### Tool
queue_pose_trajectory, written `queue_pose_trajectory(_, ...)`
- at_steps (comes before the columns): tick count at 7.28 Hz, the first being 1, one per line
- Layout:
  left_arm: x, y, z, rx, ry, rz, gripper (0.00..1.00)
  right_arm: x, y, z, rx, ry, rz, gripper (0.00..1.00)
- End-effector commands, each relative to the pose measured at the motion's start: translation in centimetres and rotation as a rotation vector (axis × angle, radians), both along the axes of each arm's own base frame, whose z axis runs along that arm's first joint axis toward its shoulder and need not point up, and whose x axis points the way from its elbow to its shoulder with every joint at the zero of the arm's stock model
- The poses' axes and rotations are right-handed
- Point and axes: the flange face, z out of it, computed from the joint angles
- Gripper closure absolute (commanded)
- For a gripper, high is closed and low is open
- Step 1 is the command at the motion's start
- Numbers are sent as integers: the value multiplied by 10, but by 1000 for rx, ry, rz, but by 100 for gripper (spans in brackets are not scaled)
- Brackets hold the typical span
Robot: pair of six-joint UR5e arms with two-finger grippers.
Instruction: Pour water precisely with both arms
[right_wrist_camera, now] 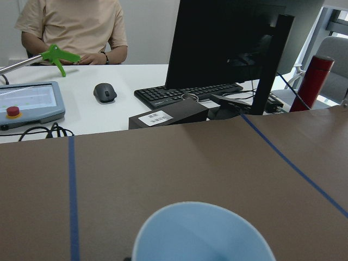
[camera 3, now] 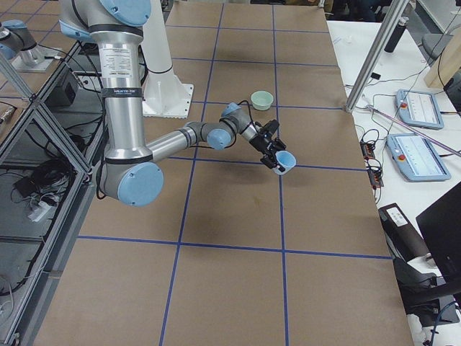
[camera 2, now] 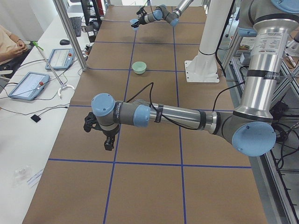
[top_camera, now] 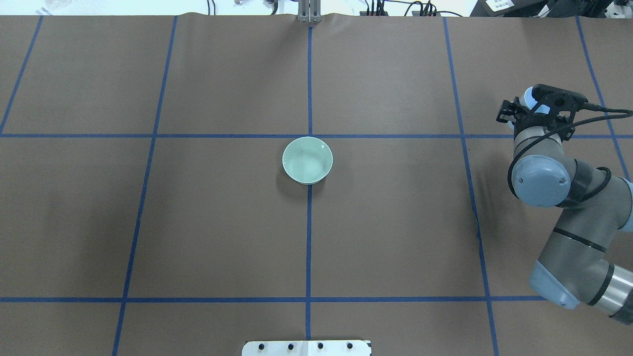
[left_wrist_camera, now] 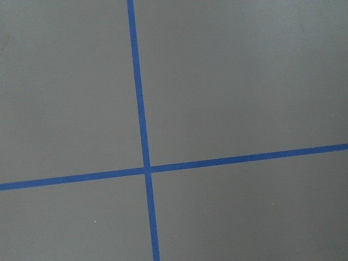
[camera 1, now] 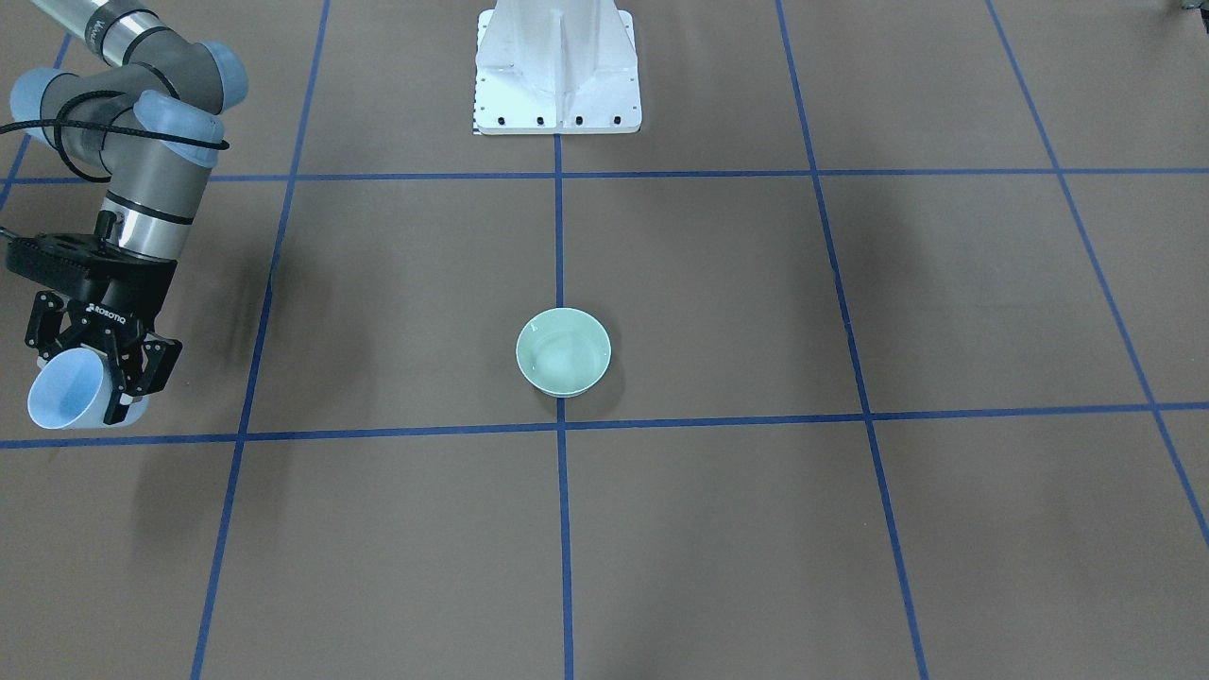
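My right gripper point(camera 1: 94, 378) is shut on a pale blue cup point(camera 1: 64, 389), held above the table at my right end and tilted with its mouth outward. The cup's rim fills the bottom of the right wrist view point(right_wrist_camera: 204, 234); I see no water in it. The cup also shows in the exterior right view point(camera 3: 286, 160). A pale green bowl point(top_camera: 307, 160) stands at the table's middle, with a faint glossy sheen inside. My left gripper point(camera 2: 108, 141) hangs above the table at my left end; it is wide open.
The white pedestal point(camera 1: 557, 71) stands at the robot's side of the table. Blue tape lines point(left_wrist_camera: 142, 136) cross the brown table cover. Beyond the far edge is a desk with a monitor point(right_wrist_camera: 228, 43), a keyboard point(right_wrist_camera: 187, 93), a teach pendant point(right_wrist_camera: 27, 103) and a seated person point(right_wrist_camera: 70, 27).
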Motion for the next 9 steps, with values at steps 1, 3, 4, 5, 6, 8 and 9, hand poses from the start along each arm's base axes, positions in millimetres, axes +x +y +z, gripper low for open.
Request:
queue_pose_trajectory(1, 0, 0, -3, 4, 0, 0, 0, -10, 23, 44, 6, -11, 88, 100)
queue_pose_trajectory(3, 0, 0, -4, 6, 0, 0, 0, -29, 42, 82, 11, 28, 100, 100)
queue_pose_trajectory(4, 1, 0, -4, 4, 8, 1, 0, -36, 48, 94, 19, 51, 98, 100)
queue_pose_trajectory(5, 1, 0, -3, 3, 8, 1, 0, -40, 51, 104, 23, 77, 93, 100)
queue_pose_trajectory(6, 1, 0, -3, 3, 8, 1, 0, -42, 50, 99, 29, 68, 93, 1)
queue_pose_trajectory(8, 1, 0, -3, 3, 8, 1, 0, -43, 50, 98, 30, 66, 93, 0)
queue_pose_trajectory(9, 1, 0, -3, 3, 8, 1, 0, -43, 50, 97, 32, 66, 93, 0)
